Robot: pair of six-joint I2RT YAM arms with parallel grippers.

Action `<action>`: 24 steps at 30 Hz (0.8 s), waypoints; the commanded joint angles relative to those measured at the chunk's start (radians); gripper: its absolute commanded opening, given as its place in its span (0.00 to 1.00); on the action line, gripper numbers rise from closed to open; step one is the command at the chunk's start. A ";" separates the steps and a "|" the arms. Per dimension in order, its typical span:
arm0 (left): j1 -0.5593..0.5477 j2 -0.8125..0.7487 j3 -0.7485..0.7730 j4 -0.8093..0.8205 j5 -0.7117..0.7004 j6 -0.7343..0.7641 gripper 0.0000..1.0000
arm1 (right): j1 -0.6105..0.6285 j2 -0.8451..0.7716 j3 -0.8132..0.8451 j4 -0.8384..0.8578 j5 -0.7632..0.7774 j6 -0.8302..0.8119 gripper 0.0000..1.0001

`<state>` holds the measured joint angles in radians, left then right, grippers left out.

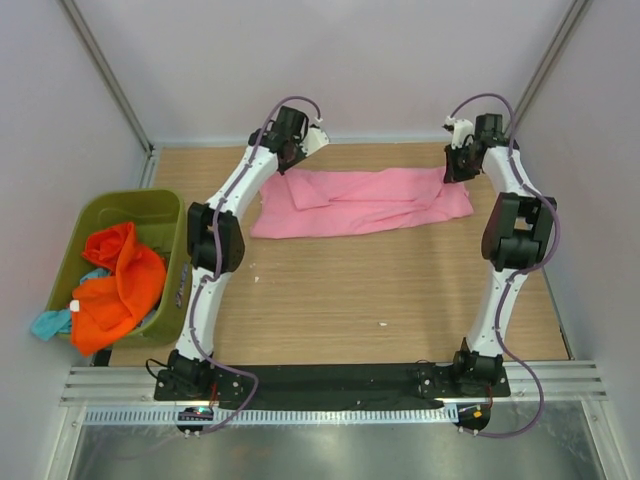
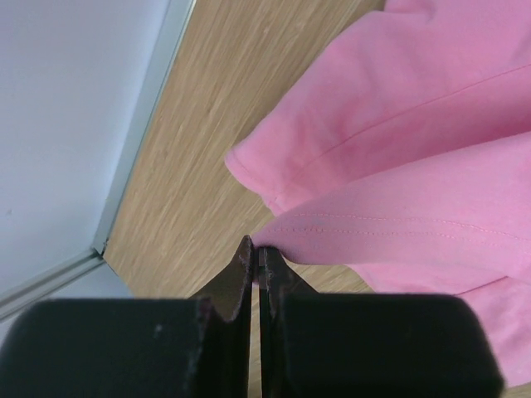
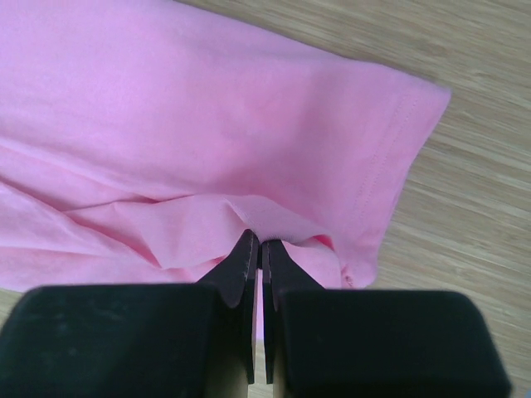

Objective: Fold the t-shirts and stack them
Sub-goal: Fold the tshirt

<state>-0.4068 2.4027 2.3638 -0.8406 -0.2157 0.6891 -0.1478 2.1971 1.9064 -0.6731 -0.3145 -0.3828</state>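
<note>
A bright pink t-shirt [image 1: 360, 203] lies folded lengthwise across the far part of the wooden table. My left gripper [image 1: 290, 150] is at its far left end, shut on a hemmed edge of the pink t-shirt [image 2: 398, 224]; the tips [image 2: 255, 249] pinch the cloth. At the far right end my right gripper [image 1: 462, 160] is shut on a fold of the pink t-shirt [image 3: 207, 124], jaws [image 3: 255, 242] closed on the hem. Orange t-shirts [image 1: 125, 285] and a teal one [image 1: 48, 322] sit in the bin.
An olive-green plastic bin [image 1: 150, 208] stands at the table's left edge, cloth spilling over its near side. White walls with metal rails enclose the table on the left, back and right. Bare wood [image 1: 350, 290] lies between the shirt and the arm bases.
</note>
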 commanded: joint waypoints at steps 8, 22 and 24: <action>0.043 -0.045 0.028 0.098 -0.042 0.000 0.00 | -0.033 -0.019 0.059 0.058 0.058 0.004 0.01; 0.062 0.013 0.028 0.215 -0.118 0.007 0.01 | -0.036 0.024 0.075 0.096 0.112 0.015 0.01; 0.060 0.026 0.026 0.254 -0.158 -0.003 0.09 | -0.030 0.033 0.082 0.113 0.152 0.022 0.17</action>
<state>-0.3569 2.4149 2.3638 -0.6956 -0.2977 0.6899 -0.1852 2.2242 1.9415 -0.6186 -0.2237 -0.3775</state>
